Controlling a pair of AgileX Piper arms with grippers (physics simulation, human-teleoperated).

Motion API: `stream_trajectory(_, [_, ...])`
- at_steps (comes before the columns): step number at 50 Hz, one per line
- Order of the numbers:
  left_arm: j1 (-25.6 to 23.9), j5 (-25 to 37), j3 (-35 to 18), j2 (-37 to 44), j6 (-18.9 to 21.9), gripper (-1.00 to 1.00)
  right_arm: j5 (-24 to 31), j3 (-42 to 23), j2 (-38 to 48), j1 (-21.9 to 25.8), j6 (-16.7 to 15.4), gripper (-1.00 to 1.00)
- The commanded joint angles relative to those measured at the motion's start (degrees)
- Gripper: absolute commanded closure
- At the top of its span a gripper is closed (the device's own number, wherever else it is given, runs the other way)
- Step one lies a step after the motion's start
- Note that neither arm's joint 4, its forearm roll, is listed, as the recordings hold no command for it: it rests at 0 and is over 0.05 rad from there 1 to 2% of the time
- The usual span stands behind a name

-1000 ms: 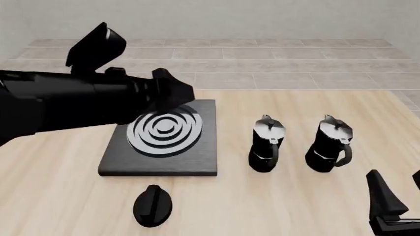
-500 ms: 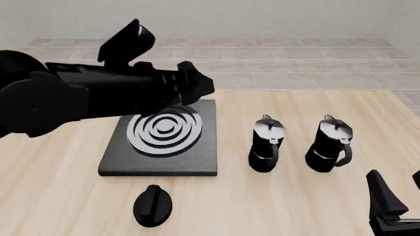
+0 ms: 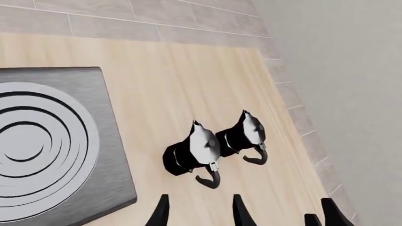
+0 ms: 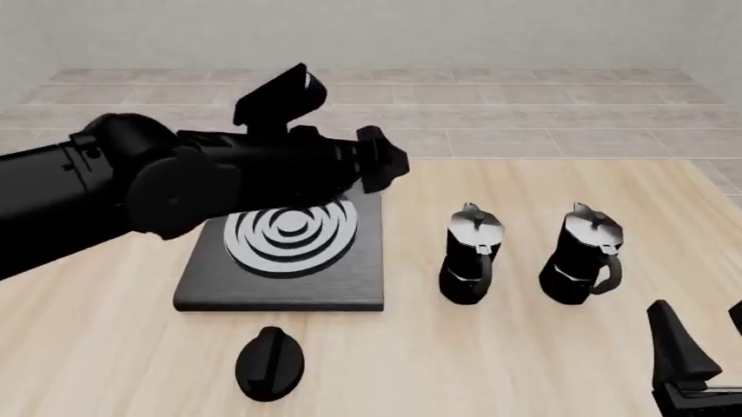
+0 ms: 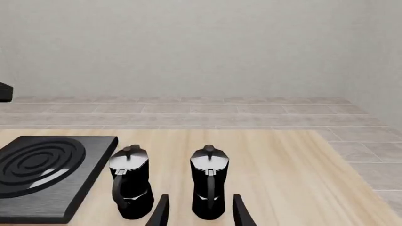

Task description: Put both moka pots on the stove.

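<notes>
Two black moka pots with silvery lids stand upright on the wooden table right of the stove [image 4: 347, 278]: the left pot [image 4: 470, 256] and the right pot [image 4: 583, 256]. My left gripper [image 4: 387, 161] hovers above the stove's far right corner, left of the pots and apart from them. In the left wrist view it [image 3: 199, 216] is open, with both pots [image 3: 191, 153] [image 3: 242, 134] ahead of the fingers. My right gripper [image 4: 705, 343] stands low at the near right, open [image 5: 199, 214], in front of the pots and to their right.
A flat black oval knob [image 4: 269, 363] lies on the table in front of the stove. The left arm's bulk covers the stove's far left part. Tiled floor and a grey wall lie beyond the table's far edge.
The left arm has swung to the right and a little downward over the stove, bringing its gripper closer to the pots. The right arm and both pots have not moved.
</notes>
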Motion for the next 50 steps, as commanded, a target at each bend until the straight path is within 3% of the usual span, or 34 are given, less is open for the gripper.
stream_trajectory(1, [-0.7,-3.6,-0.6,4.6,-0.1,-1.00,0.0,0.0,0.0,0.0,0.0,-1.00])
stream_trajectory(16, [-2.3,-7.8,-1.8,10.0,-0.3,-1.00,0.0,0.0,0.0,0.0,0.0,-1.00])
stream_trajectory(50, [-5.5,-10.7,-5.0,18.2,-2.3,-1.00,0.0,0.0,0.0,0.0,0.0,-1.00])
